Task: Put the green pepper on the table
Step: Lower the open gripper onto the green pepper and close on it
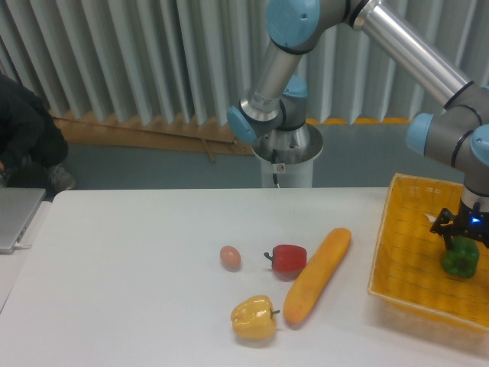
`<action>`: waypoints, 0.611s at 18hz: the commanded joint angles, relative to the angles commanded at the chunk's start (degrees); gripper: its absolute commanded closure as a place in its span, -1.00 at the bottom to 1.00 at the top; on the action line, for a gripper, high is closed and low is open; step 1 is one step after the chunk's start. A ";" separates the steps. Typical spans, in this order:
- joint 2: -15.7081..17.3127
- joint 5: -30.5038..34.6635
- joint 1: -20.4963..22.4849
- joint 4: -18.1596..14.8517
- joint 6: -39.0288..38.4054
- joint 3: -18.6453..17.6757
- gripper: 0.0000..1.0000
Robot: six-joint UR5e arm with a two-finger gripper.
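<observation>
The green pepper [460,258] is small, glossy and lobed, and sits inside the yellow basket [405,264] at the right edge of the white table [114,283]. My gripper [459,238] comes down from above into the basket, its dark fingers on either side of the pepper's top. They look open around the pepper. Whether the pepper rests on the basket floor or hangs just above it cannot be told.
On the table lie a long orange carrot [318,274], a red bell pepper [288,258], a yellow bell pepper [254,317] and a small egg [230,258]. A laptop [15,218] sits at the left edge. The arm's base [286,153] stands behind the table.
</observation>
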 joint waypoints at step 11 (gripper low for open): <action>1.06 -0.17 0.00 -0.09 0.00 -0.88 -1.00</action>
